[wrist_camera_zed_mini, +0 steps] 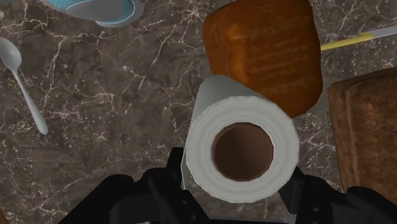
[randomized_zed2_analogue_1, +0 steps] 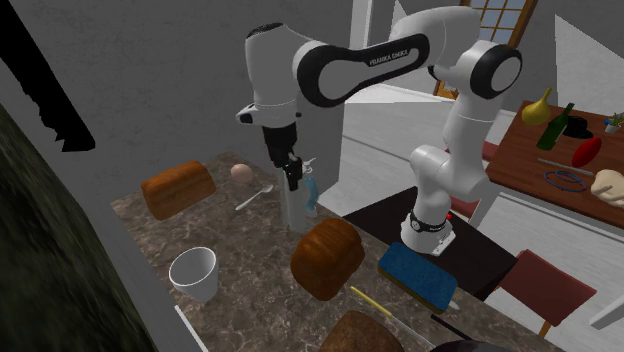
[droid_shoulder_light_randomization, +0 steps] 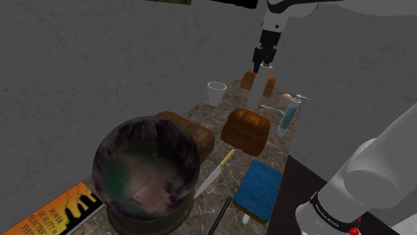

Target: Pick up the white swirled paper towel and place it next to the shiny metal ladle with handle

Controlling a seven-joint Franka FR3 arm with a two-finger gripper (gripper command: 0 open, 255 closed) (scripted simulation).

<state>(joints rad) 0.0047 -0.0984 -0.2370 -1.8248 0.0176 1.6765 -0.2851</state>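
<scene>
Tool (droid_shoulder_light_randomization: 262, 63) clamped on upright white paper towel roll (wrist_camera_zed_mini: 242, 143), brown hollow core; veined marble counter (wrist_camera_zed_mini: 114, 127) beneath.

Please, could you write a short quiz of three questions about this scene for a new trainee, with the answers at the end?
1. True or false: the paper towel roll lies flat on its side on the counter.
2. Choose one. How does the roll stand to the gripper? A: it is clasped by it. B: it is under it but not touched. C: it is far away from it.
3. Fill in the word: the ladle and the roll are ___ (touching / apart).

Key: 1 false, the roll stands upright. 2 A. 3 apart.
</scene>
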